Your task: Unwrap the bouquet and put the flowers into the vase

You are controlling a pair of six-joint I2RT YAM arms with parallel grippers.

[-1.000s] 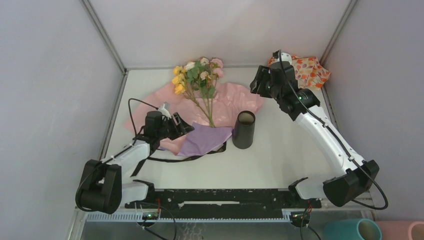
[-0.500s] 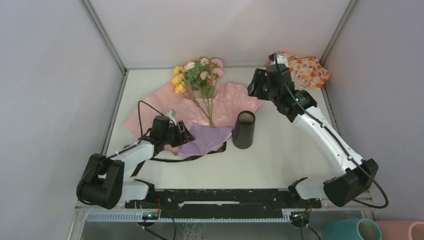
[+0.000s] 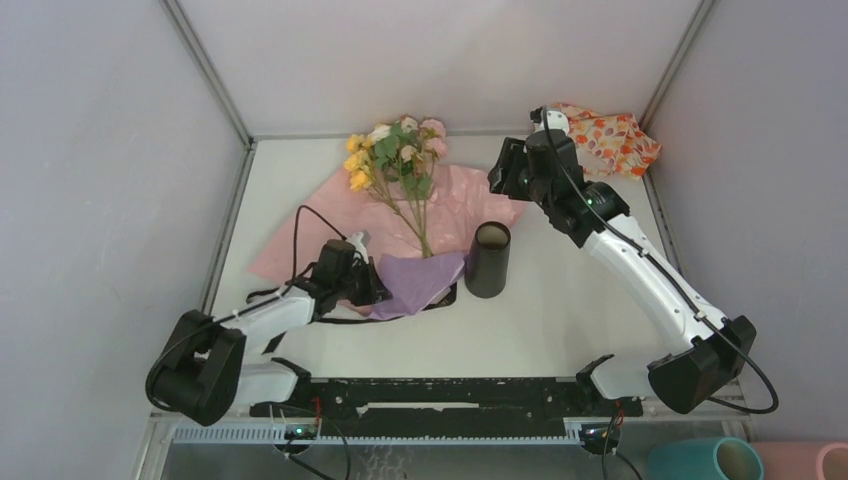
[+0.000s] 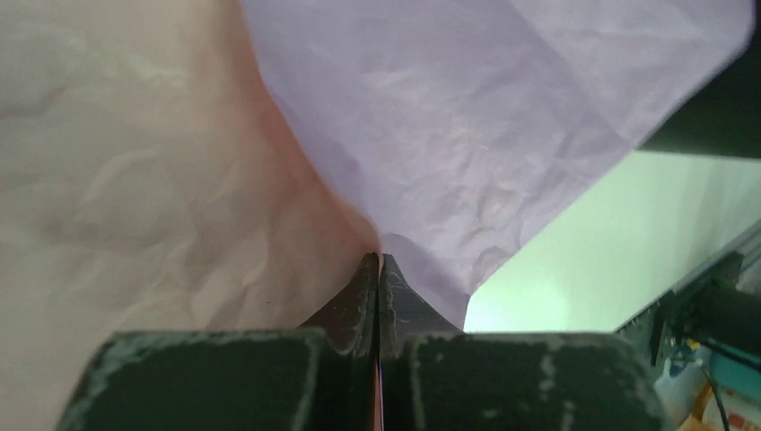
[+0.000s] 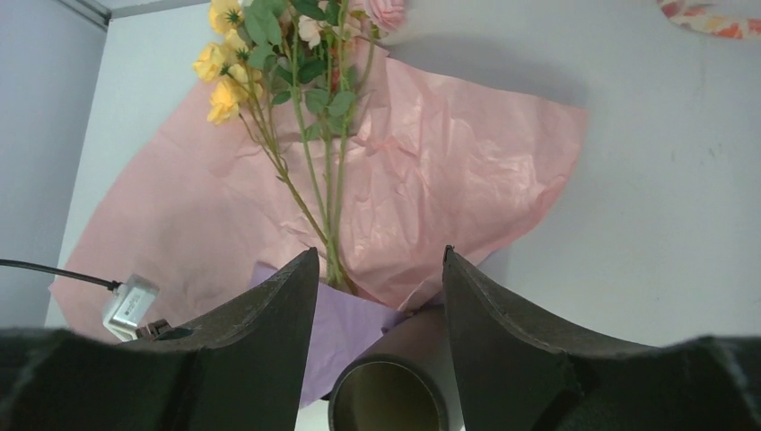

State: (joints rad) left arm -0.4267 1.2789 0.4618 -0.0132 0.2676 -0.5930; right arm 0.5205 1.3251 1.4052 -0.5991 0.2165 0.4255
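The bouquet lies unwrapped: pink paper (image 3: 470, 195) is spread flat with a purple flap (image 3: 420, 278) folded over at its near end. The flowers (image 3: 395, 160), yellow, pink and white roses on green stems, lie on the paper with their heads toward the back wall. The black vase (image 3: 488, 258) stands upright just right of the stem ends. My left gripper (image 3: 372, 290) is shut on the paper's near edge, at the pink-purple fold (image 4: 379, 259). My right gripper (image 3: 503, 168) hangs open above the paper's back right, with the stems, the paper (image 5: 449, 171) and the vase mouth (image 5: 388, 395) showing past its jaws (image 5: 380, 251).
A black ribbon (image 3: 345, 320) trails on the table under the left arm. An orange-flowered cloth (image 3: 612, 138) lies in the back right corner. Teal (image 3: 705, 460) and pink (image 3: 805, 460) cylinders stand off the table at the near right. Walls close in the left, back and right.
My left gripper moved down to the paper's near edge and shut on it; the purple flap has bunched a little. My right gripper drifted slightly left and stayed open.
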